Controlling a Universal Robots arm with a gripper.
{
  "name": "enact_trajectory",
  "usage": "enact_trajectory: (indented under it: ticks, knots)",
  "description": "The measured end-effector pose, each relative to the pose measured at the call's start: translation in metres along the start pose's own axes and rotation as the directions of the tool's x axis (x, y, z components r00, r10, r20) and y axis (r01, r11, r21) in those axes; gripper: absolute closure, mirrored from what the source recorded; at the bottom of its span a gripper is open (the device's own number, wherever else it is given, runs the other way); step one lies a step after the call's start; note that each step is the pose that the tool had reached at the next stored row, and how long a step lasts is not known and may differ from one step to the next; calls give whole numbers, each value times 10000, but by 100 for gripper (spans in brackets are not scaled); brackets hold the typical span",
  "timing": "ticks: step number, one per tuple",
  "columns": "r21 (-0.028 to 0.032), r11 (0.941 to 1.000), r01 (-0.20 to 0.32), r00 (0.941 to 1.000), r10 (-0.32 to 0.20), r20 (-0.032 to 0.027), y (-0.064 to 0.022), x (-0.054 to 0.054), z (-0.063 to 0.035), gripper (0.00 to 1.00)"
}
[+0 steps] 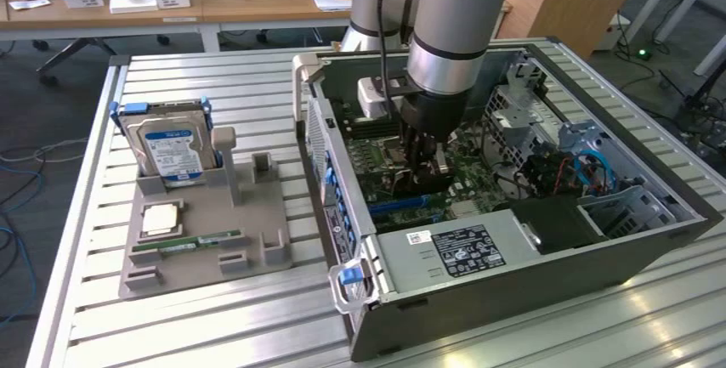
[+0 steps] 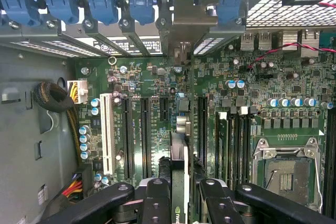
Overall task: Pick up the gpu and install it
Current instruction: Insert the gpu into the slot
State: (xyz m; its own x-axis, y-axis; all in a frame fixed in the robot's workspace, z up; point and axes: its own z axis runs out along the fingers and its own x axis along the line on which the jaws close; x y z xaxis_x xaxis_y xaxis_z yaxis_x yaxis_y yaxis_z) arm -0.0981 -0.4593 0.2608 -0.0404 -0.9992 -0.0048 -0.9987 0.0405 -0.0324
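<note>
Gripper (image 2: 182,187): clenched on the gpu (image 2: 179,161) — a black finger (image 2: 157,203) pressed to each flat side.
Gpu: upright and edge-on between the fingers, inside the case (image 1: 533,274), low over the motherboard (image 2: 147,77) and running along its long slots (image 2: 143,135); seated or just above them, cannot tell.
Arm (image 1: 454,28): straight down into the open case from above.
Socket (image 2: 286,174): on the motherboard, beside the memory slots, apart from the gpu.
Blue clips (image 2: 100,6): in a row along the case's rear edge.
Holder (image 1: 204,257): on the table (image 1: 227,334), at the exterior view's left of the case — hard drive (image 1: 170,147) standing upright at its far end, memory stick (image 1: 187,242) lying flat nearer the front.
</note>
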Motion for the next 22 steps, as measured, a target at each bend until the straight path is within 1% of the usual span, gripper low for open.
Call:
enact_trajectory:
  ticks: [9, 15, 17, 22]
  knots:
    - [0, 10000, -1, 10000, 1, 1, 0, -1, 5, 74]
    - [1, 10000, -1, 10000, 1, 1, 1, 0, 34, 74]
    - [1, 10000, -1, 10000, 1, 1, 2, 0, 70, 74]
    - [0, 10000, 0, 10000, 0, 1, 2, 0, 83, 74]
